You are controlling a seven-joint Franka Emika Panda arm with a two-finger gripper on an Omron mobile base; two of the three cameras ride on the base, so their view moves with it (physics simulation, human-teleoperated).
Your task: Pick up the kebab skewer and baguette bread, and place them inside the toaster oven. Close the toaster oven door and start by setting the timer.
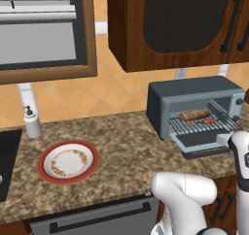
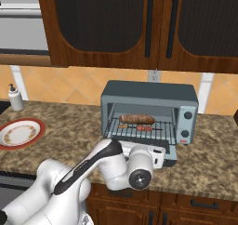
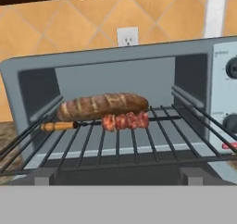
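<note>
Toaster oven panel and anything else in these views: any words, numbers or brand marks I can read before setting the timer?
None are readable.
Toaster oven knob strip: faint marks above and beside the knobs, too blurred to read.
Plate: flower pattern, no text.
Soap bottle: no label.
Wall outlet: no writing.

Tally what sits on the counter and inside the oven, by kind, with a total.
Food items: 2, baguette bread and kebab skewer, both on the rack
Appliances: 1, toaster oven
Dishes: 1, plate
Dispensers: 1, soap dispenser
Total: 5
</note>
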